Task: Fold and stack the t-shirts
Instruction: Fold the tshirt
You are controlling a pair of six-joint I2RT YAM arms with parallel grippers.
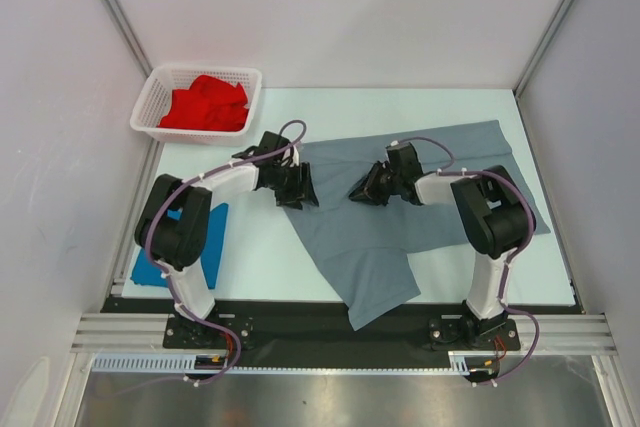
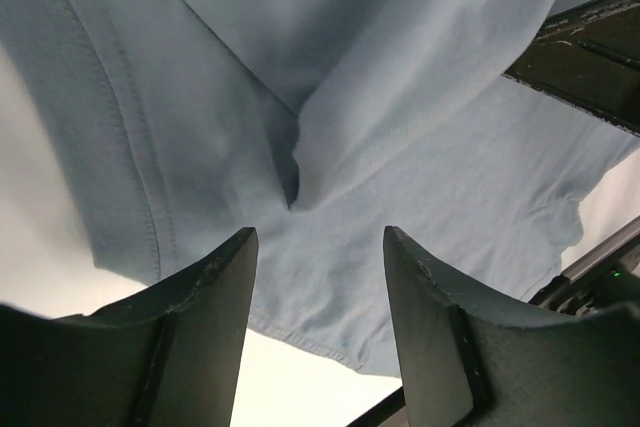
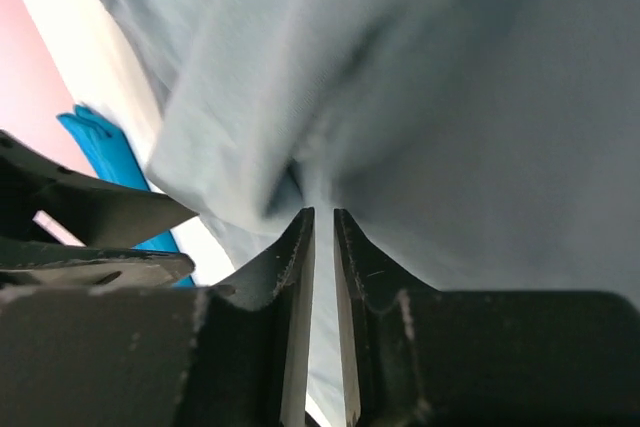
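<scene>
The slate grey t-shirt (image 1: 400, 217) lies spread over the table's middle and right, its lower part hanging over the front edge. My left gripper (image 1: 303, 190) is open over the shirt's left edge, the cloth (image 2: 330, 147) showing between its fingers. My right gripper (image 1: 360, 190) is shut on a pinched fold of the grey shirt (image 3: 420, 97) near its middle. The bright blue t-shirt (image 1: 180, 247) lies folded at the front left, partly under the left arm. The red t-shirt (image 1: 205, 105) lies crumpled in the basket.
A white mesh basket (image 1: 155, 97) stands at the back left corner. White walls close in on both sides and the back. A black rail (image 1: 320, 319) runs along the table's front edge by the arm bases.
</scene>
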